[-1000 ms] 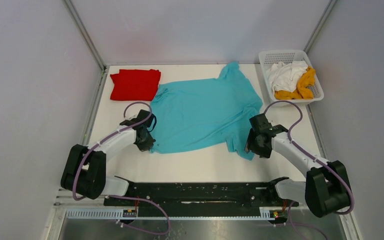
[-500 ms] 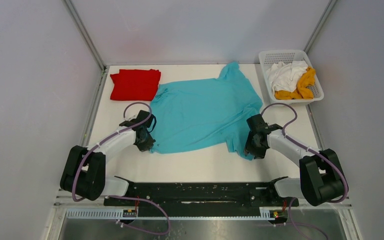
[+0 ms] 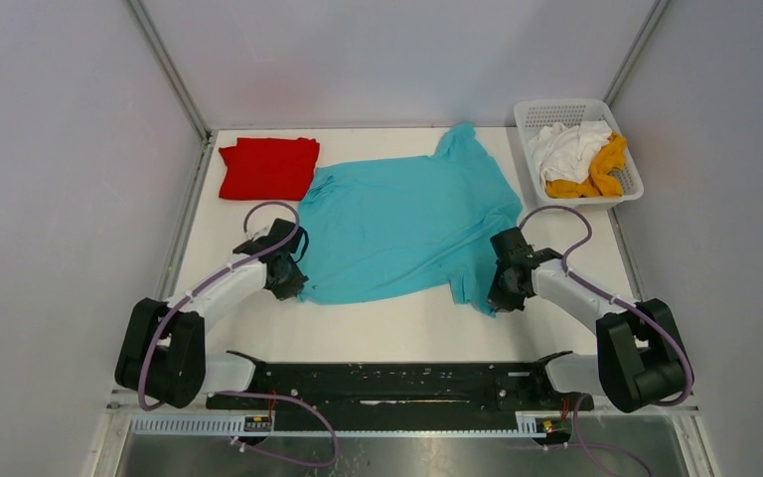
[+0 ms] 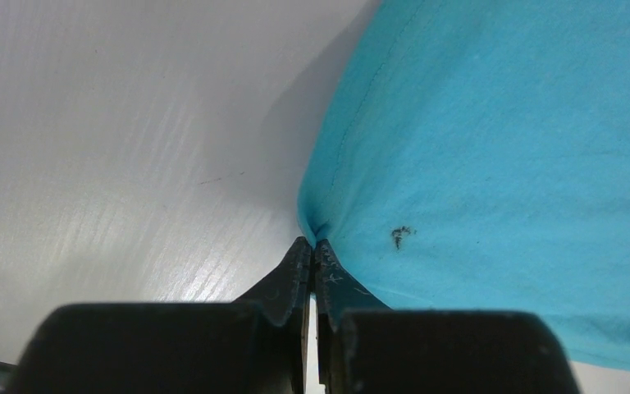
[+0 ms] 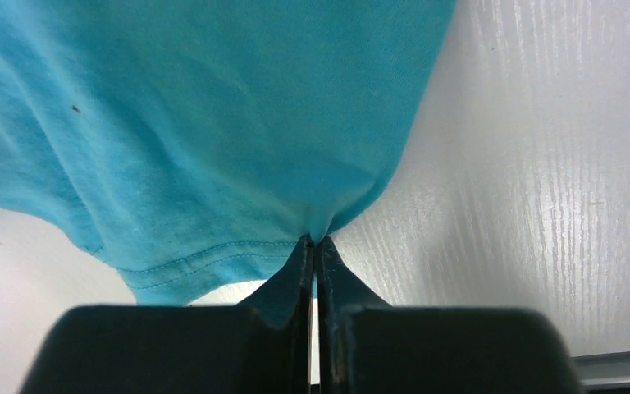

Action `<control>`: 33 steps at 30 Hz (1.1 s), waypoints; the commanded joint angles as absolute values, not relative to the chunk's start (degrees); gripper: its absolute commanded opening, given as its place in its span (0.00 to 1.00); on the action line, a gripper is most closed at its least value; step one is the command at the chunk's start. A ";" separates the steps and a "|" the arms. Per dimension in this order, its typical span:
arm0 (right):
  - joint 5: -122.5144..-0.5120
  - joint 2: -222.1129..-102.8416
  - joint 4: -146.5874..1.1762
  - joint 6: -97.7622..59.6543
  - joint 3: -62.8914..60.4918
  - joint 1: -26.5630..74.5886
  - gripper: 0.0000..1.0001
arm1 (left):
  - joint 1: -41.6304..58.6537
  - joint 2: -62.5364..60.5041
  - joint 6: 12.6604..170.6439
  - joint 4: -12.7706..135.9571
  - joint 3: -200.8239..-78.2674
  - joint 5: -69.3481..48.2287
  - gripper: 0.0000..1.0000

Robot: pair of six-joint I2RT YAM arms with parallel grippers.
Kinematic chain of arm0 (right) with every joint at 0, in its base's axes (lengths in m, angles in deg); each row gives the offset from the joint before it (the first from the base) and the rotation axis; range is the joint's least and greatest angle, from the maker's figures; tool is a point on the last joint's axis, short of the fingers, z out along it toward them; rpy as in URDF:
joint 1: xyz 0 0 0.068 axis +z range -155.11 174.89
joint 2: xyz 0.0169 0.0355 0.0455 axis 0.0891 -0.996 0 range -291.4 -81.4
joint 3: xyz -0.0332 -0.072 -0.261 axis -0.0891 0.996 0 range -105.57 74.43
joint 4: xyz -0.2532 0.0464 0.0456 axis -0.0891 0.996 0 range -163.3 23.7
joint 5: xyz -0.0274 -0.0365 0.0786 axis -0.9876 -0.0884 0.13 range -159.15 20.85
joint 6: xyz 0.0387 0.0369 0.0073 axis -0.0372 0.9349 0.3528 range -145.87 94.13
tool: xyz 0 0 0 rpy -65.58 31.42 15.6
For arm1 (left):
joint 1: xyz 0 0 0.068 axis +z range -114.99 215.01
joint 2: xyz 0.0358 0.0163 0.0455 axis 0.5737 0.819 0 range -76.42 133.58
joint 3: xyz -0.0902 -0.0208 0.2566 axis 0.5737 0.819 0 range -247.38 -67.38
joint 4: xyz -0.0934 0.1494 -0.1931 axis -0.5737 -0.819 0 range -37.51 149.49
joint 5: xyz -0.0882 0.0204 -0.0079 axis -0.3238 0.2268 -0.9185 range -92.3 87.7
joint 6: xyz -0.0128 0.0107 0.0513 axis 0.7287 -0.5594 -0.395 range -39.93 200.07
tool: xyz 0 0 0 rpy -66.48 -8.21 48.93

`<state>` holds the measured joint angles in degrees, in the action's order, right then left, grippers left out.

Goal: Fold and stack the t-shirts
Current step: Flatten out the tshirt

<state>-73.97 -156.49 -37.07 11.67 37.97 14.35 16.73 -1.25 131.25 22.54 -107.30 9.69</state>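
Wrist views alone, left claw [image 4: 312,246] and right claw [image 5: 312,240] clamped on turquoise shirt [image 3: 407,224]

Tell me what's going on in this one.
Both arms are working on the turquoise t-shirt, which lies spread out on the table. The left pincer is shut on its near left corner and the right pincer is shut on its near right edge. A red t-shirt lies folded at the far left. A white t-shirt and a mustard-yellow t-shirt sit crumpled in the basket at the far right, not yet folded.
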 commanded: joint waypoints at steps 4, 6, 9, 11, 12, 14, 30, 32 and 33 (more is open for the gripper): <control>-81.11 -145.95 -36.55 9.71 32.69 14.86 0.00 | 16.58 -11.74 129.16 22.58 -109.59 6.48 0.00; -86.08 -140.25 -33.68 7.25 25.91 14.76 0.00 | 16.55 -18.80 128.42 21.05 -114.93 4.52 0.00; -92.36 -135.91 -30.95 4.64 18.74 14.59 0.00 | 16.56 -24.26 128.02 19.65 -121.38 4.97 0.00; -95.18 -133.16 -29.88 3.11 13.99 14.43 0.00 | 16.60 -27.08 127.62 19.51 -125.60 5.07 0.00; -96.04 -131.94 -29.85 2.30 11.83 14.34 0.00 | 16.59 -28.13 127.36 19.52 -127.94 5.04 0.00; -97.44 -129.70 -29.87 0.63 6.46 14.35 0.00 | 16.57 -29.44 126.67 19.64 -132.56 5.23 0.00; -95.01 -123.50 -27.71 -13.17 -31.60 14.33 0.00 | 16.58 -33.04 122.02 13.72 -171.16 2.59 0.00; -94.49 -123.50 -26.77 -14.40 -35.25 14.32 0.00 | 16.58 -33.70 121.88 13.72 -173.22 1.08 0.00; -93.95 -123.50 -26.52 -15.13 -36.80 14.31 0.00 | 16.58 -34.14 121.76 13.74 -174.13 0.56 0.00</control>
